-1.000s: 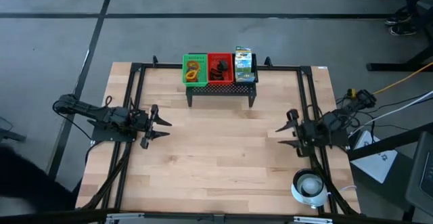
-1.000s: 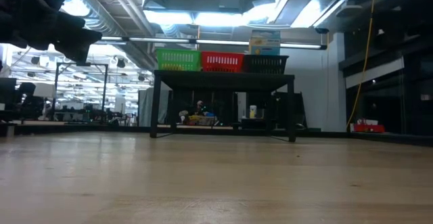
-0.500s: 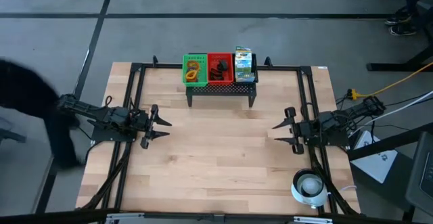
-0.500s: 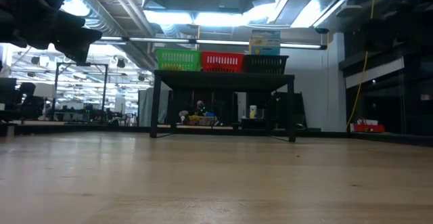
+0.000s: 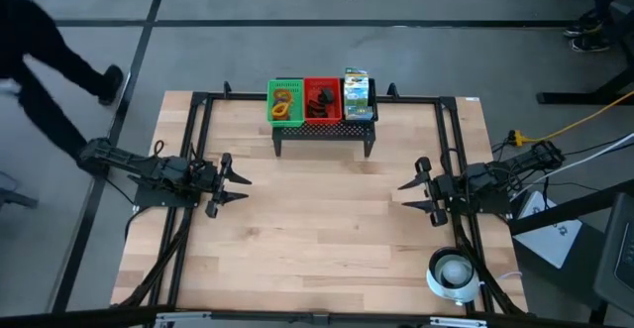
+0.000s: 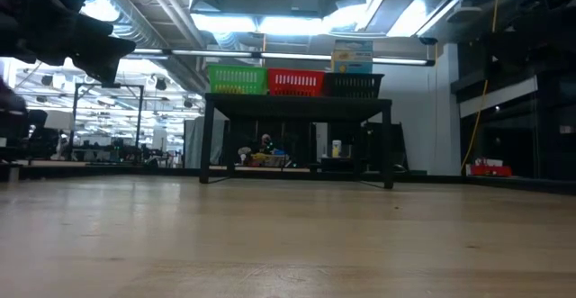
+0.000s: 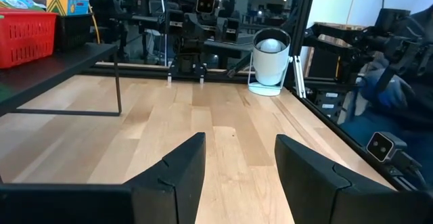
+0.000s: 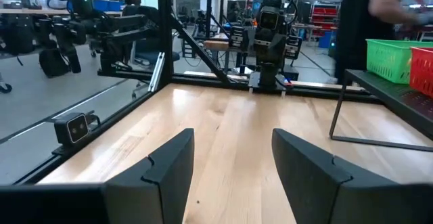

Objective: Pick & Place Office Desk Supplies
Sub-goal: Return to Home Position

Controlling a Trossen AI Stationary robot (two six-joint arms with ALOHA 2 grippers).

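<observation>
Bins: three on one black mesh stand [image 5: 324, 130]: green plastic bin [image 5: 285, 101], red plastic bin [image 5: 322, 100], black plastic bin [image 5: 359, 116].
Claws: two, left claw [image 5: 248, 188] and right claw [image 5: 401, 196], both spread, empty.

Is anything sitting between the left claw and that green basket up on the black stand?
Nothing visible. Only bare table lies between the open left gripper and the black stand, where the green basket sits on top.
</observation>
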